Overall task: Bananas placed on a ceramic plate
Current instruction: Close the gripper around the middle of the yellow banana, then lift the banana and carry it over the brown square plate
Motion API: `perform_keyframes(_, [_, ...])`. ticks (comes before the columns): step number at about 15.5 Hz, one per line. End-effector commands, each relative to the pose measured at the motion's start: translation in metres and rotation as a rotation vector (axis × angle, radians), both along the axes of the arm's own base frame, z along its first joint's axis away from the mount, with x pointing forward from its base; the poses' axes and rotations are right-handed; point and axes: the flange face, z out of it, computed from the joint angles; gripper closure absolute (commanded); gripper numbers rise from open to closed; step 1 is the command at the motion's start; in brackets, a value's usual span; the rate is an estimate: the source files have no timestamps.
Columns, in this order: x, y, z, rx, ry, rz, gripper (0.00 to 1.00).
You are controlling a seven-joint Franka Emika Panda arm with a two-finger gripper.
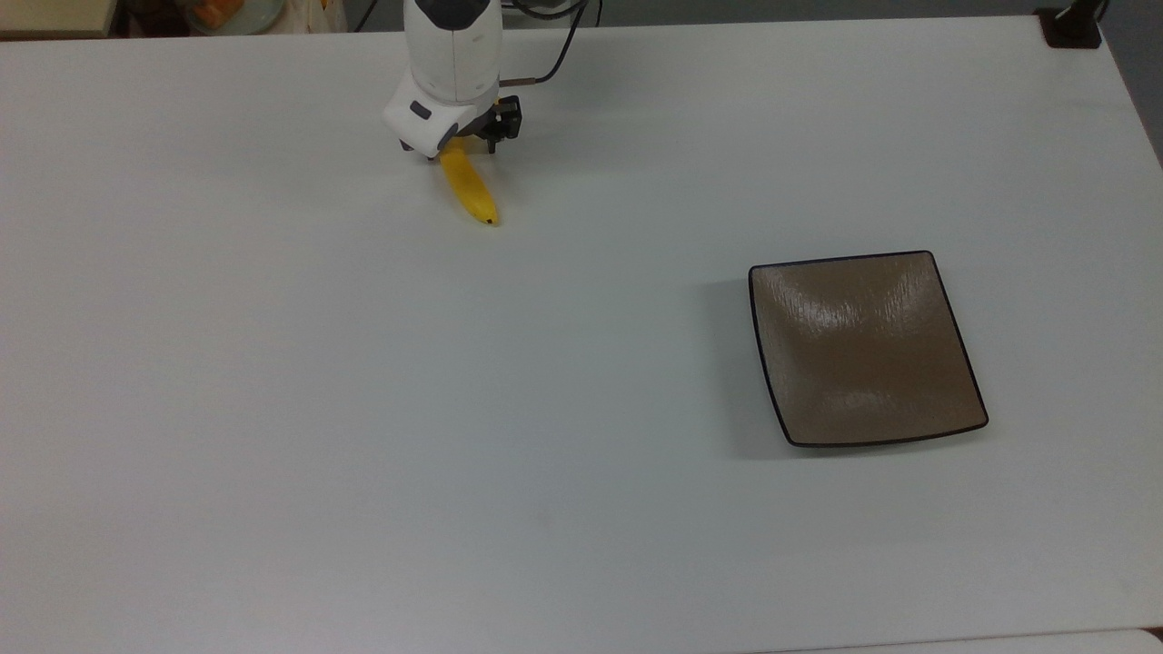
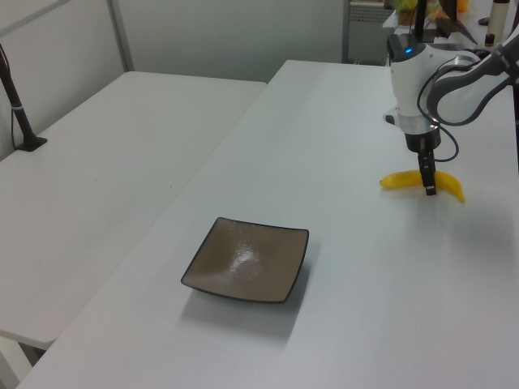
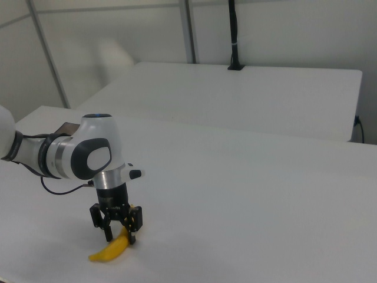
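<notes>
The arm [image 2: 454, 77] reaches in over the far edge of the table [image 1: 273, 409] in the top view and bends down at the wrist, so the gripper [image 1: 462, 151] points straight down at the tabletop. In the right view its two fingers [image 3: 108, 231] hang apart, one on either side of the banana [image 3: 111, 249], with the tips down at the fruit's level. They straddle it without visibly pressing on it, so the jaws stand open around it.

The banana [image 1: 470, 189] lies flat on the table near the far edge, toward the top view's left. Its stem end sits under the gripper and its dark tip points toward the near edge. In the left view the gripper [image 2: 429, 188] comes down over the middle of the banana [image 2: 405, 180], with yellow showing on both sides of the fingers.

The plate [image 1: 863, 350] sits well apart from the banana, toward the top view's right edge and nearer the front, with nothing lying in it. In the left view the plate [image 2: 247, 259] lies close to the camera with bare tabletop between it and the fruit. A black post [image 2: 20, 113] stands clamped on a second table [image 2: 97, 162] to the left view's left.
</notes>
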Motion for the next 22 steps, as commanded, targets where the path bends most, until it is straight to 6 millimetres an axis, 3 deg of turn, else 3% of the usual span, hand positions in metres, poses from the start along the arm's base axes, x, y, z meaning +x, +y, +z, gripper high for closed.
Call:
perform_keyframes(1, [-0.003,-0.007,0.005,-0.003,-0.02,0.019,0.93])
perform_keyframes(2, [-0.003,-0.006,0.006,-0.002,-0.02,0.025,1.0])
perform_keyframes(6, [0.001,-0.006,0.016,0.009,-0.039,0.016,1.0])
perform_keyframes(15, [0.046,0.011,0.096,0.162,-0.09,-0.119,1.0])
perform_keyframes(17, [0.05,0.023,0.104,0.187,-0.11,-0.125,1.0])
perform_keyframes(19, [0.069,0.048,0.128,0.267,-0.15,-0.202,1.0])
perform_keyframes(22, [0.085,0.064,0.144,0.338,-0.18,-0.289,1.0])
